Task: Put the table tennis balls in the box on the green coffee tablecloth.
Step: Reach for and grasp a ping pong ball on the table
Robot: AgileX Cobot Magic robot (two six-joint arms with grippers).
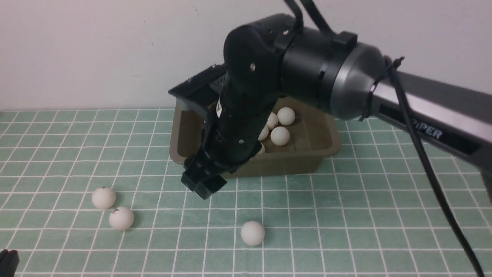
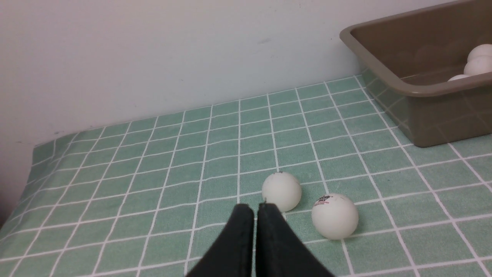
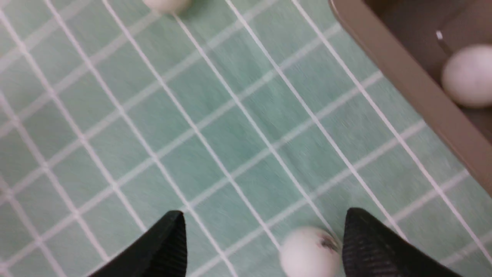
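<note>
On the green coffee tablecloth point(image 1: 346, 215) three table tennis balls point(image 1: 252, 232) lie loose, two close together toward the robot's left, one nearer the middle; several more sit inside the box point(image 1: 284, 163). Just in front of the box hangs the right gripper point(image 3: 265, 212), fingers spread wide, nothing held; a blurred ball point(image 3: 309, 252) lies just beside one finger, and whether it touches cannot be told. Low by the pair point(image 2: 335, 216), the left gripper point(image 2: 255, 207) is pressed shut and empty. Such balls are likely feather-light, rigid, smooth and quick to roll; a centred grip across the widest part seems safest. Part of the box's interior hides behind the right arm point(image 1: 326, 77), so its count stays unknown; blur smears the right wrist view.
</note>
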